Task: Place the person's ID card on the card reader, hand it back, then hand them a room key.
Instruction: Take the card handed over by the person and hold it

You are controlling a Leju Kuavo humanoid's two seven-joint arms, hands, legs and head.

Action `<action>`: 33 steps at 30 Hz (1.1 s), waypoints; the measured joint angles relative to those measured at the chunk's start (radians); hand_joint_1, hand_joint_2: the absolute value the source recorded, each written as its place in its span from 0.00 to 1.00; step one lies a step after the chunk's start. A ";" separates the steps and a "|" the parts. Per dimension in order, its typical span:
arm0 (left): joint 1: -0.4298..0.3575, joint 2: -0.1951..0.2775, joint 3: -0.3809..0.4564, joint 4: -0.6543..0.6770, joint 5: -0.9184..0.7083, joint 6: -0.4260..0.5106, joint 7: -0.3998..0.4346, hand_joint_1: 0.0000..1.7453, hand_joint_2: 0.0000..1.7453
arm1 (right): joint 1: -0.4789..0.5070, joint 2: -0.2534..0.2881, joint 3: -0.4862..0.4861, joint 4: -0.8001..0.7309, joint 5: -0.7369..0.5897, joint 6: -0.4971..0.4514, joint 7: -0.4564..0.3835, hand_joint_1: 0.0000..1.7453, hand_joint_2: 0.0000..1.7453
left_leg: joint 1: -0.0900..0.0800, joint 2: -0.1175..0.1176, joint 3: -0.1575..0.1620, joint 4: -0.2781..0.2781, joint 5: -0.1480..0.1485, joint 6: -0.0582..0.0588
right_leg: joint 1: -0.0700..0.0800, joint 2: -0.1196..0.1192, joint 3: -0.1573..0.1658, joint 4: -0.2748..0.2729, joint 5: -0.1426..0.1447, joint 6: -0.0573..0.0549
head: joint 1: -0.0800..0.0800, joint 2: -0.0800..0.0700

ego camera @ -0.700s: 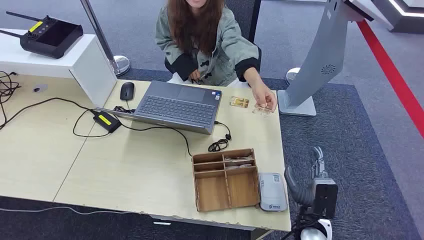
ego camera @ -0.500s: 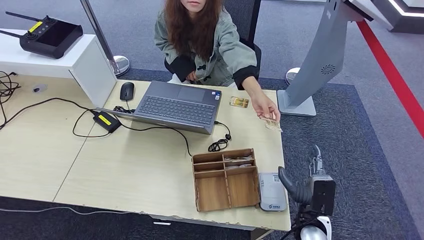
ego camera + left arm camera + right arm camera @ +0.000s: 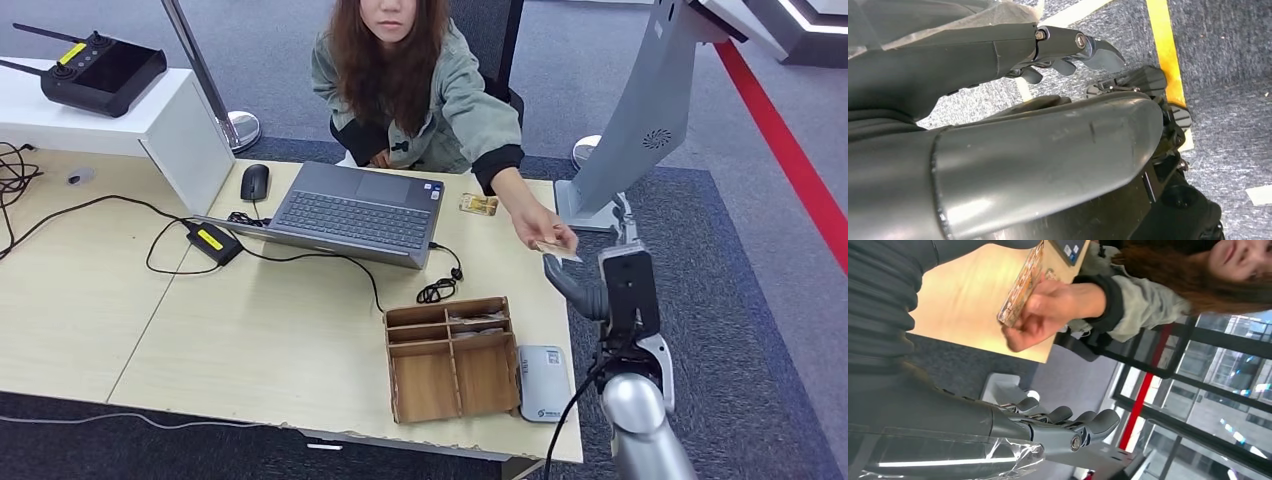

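From the head view, the person's hand (image 3: 543,228) reaches out past the far right corner of the desk (image 3: 250,340), pinching the ID card (image 3: 556,250) by one end so that the other end pokes toward the robot. The right hand (image 3: 598,275) is raised just beside it, thumb pointing at the card, fingers apart and holding nothing; whether the thumb touches the card I cannot tell from here. Down at the near right corner lies the card reader (image 3: 545,383), touching the side of the wooden tray (image 3: 450,357).

The card looks thin, light and stiff, with a slick face. I'd judge it wants a pinch across the free end, thumb on one face and fingers on the other, clear of the person's own fingers, because a loose hold would let it slip.

The right wrist view gives what the head view cannot: the card (image 3: 1020,285) edge-on, tilted, with a printed face, and a clear gap between it and the robot's fingers (image 3: 1083,422), which lie straight and spread. It does not show the reader.

The left wrist view looks at the carpet and a yellow floor stripe (image 3: 1165,50); the left hand (image 3: 1058,47) hangs there with fingers loosely extended, gripping nothing.
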 joint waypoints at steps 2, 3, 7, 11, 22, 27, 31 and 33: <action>0.000 -0.001 -0.008 0.000 0.000 -0.002 0.000 0.00 0.00 | -0.022 0.000 0.017 0.005 0.015 -0.002 0.011 0.00 1.00 | 0.000 0.000 0.000 0.000 0.000 0.000 | 0.000 0.000 0.000 0.000 0.000 0.000 | 0.000 0.000; -0.001 -0.002 -0.011 0.000 0.000 -0.003 0.000 0.00 0.00 | -0.033 0.000 0.026 0.009 0.023 -0.002 0.016 0.00 1.00 | 0.000 0.000 0.000 0.000 0.000 0.000 | 0.000 0.000 0.000 0.000 0.000 0.000 | 0.000 0.000; -0.002 -0.004 -0.018 0.000 0.000 -0.006 0.001 0.00 0.00 | -0.073 0.004 0.062 0.032 0.043 -0.001 0.029 0.00 1.00 | 0.000 0.000 0.000 0.000 0.000 0.000 | 0.000 0.000 0.000 0.000 0.000 0.000 | 0.000 0.000; -0.002 -0.004 -0.019 0.000 0.000 -0.007 0.001 0.00 0.00 | -0.094 0.007 0.089 0.056 0.048 0.000 0.031 0.00 1.00 | 0.000 0.000 0.000 0.000 0.000 0.000 | 0.000 0.000 0.000 0.000 0.000 0.000 | 0.000 0.000; -0.001 -0.004 -0.019 0.000 0.001 -0.007 0.004 0.00 0.00 | -0.101 0.008 0.111 0.105 0.038 -0.002 0.024 0.00 1.00 | 0.000 0.000 -0.001 0.000 0.000 0.000 | 0.000 0.000 0.000 0.000 0.000 0.000 | 0.000 0.000; 0.000 -0.004 -0.019 0.000 0.001 -0.007 0.004 0.00 0.00 | -0.101 0.008 0.121 0.123 0.033 -0.002 0.020 0.79 1.00 | 0.000 0.000 -0.001 0.000 0.000 0.000 | 0.000 0.000 0.000 0.000 0.000 0.000 | 0.000 0.000; 0.000 -0.004 -0.018 0.000 0.001 -0.006 0.004 0.00 0.00 | -0.100 0.008 0.125 0.136 0.029 -0.003 0.016 1.00 1.00 | 0.000 0.000 -0.001 0.000 0.000 0.000 | 0.000 0.000 0.000 0.000 0.000 0.000 | 0.000 0.000; 0.000 -0.004 -0.018 0.000 0.002 -0.005 0.004 0.00 0.00 | -0.100 0.009 0.126 0.140 0.027 -0.005 0.011 1.00 1.00 | 0.000 0.000 -0.001 0.000 0.000 0.000 | 0.000 0.000 0.000 0.000 0.000 0.000 | 0.000 0.000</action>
